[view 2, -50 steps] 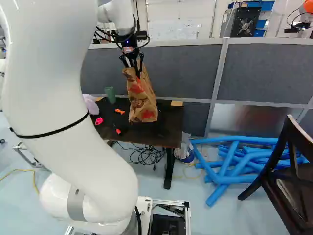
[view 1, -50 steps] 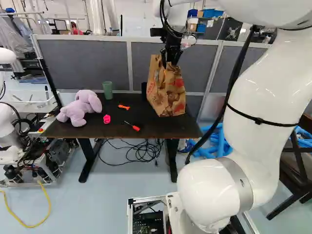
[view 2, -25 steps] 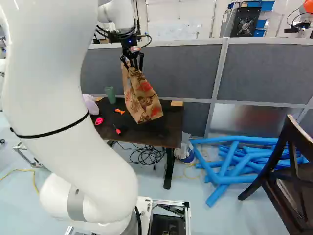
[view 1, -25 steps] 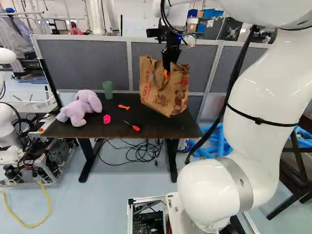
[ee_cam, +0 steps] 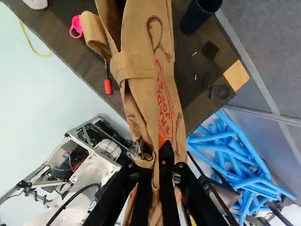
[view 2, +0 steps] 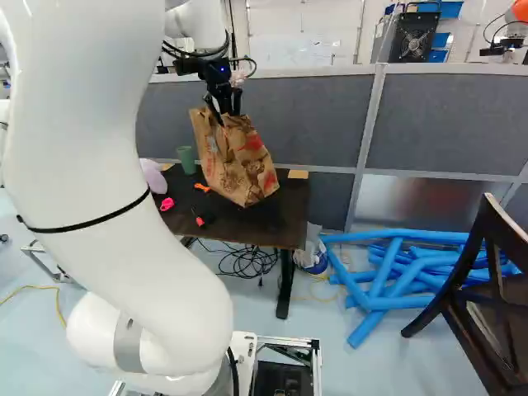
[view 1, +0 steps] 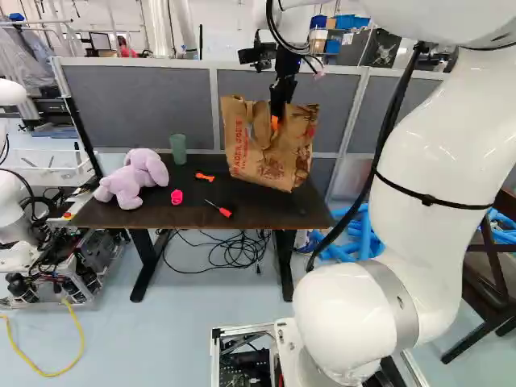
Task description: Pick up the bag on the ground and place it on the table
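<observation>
Brown paper bag (view 1: 250, 165) tilted, above the right part of the desk (view 1: 145, 214) in the left base view; whether its base touches cannot be told. End effector (view 1: 276, 119) nearly closed, its 2 fingers pinching the bag's top. Red lettering and drawings printed on the bag. Also on the desk: 1 lavender plush toy (view 1: 133, 181), 1 green cup (view 1: 178, 148), 1 red-handled screwdriver (view 1: 224, 212).

Crinkled matt paper on the printed brown bag (view 1: 251, 161), over the dark, matt, rectangular surface (view 1: 161, 215); fuzzy cloth on that surface's lilac plush toy (view 1: 129, 185); rough matt grey panels (view 1: 137, 97) behind it; glossy, smooth white arm (view 1: 439, 145) nearer than it.
</observation>
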{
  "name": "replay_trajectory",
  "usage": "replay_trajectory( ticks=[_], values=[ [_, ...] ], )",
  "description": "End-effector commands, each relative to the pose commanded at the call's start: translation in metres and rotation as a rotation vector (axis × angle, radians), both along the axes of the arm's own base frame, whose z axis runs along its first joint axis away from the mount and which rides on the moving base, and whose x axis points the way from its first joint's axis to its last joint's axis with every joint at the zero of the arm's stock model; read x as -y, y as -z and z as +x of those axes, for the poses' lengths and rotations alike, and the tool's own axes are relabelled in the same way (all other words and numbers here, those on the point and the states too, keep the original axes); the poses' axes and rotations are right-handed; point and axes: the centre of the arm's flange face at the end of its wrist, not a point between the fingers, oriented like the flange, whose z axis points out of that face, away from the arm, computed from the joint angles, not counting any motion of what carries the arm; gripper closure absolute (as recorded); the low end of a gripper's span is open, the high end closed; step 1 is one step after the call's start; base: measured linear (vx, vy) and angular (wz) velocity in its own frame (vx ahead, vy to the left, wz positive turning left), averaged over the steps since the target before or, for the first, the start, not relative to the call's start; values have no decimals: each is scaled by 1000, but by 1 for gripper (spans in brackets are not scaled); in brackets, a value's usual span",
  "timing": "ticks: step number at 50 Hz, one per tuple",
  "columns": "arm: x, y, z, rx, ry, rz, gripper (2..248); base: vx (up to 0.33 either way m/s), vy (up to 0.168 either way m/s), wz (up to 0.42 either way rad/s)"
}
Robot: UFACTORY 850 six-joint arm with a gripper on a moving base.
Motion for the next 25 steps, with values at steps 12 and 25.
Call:
replay_trajectory(
  ticks=[12,25],
  values=[
    [2,7,12,-11,-65,0,227,0,0,0],
    [6,25,44,-38,-44,36,227,0,0,0]
  ],
)
